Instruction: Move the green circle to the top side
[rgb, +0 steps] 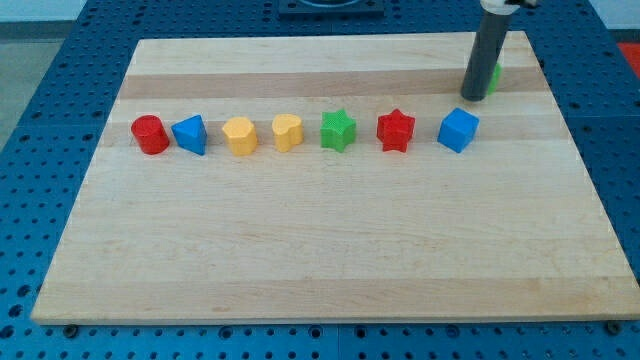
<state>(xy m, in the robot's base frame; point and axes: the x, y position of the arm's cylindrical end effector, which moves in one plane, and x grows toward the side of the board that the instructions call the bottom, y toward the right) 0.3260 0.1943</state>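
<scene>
Across the wooden board, seven blocks stand in one row, with my tip and the green circle beyond them.

Nearest the view's bottom runs the row, from 9 o'clock toward 3 o'clock: red cylinder, blue triangle, yellow hexagon, yellow heart, green star, red star, blue cube, each apart from its neighbours. Farther back, at about 1 o'clock from the blue cube, my tip rests on the board; it is a plain rod with nothing to spread or pinch. Just behind it at 3 o'clock, the green circle peeks out, mostly hidden by the rod and seemingly touching it, near the board's top-right corner.
</scene>
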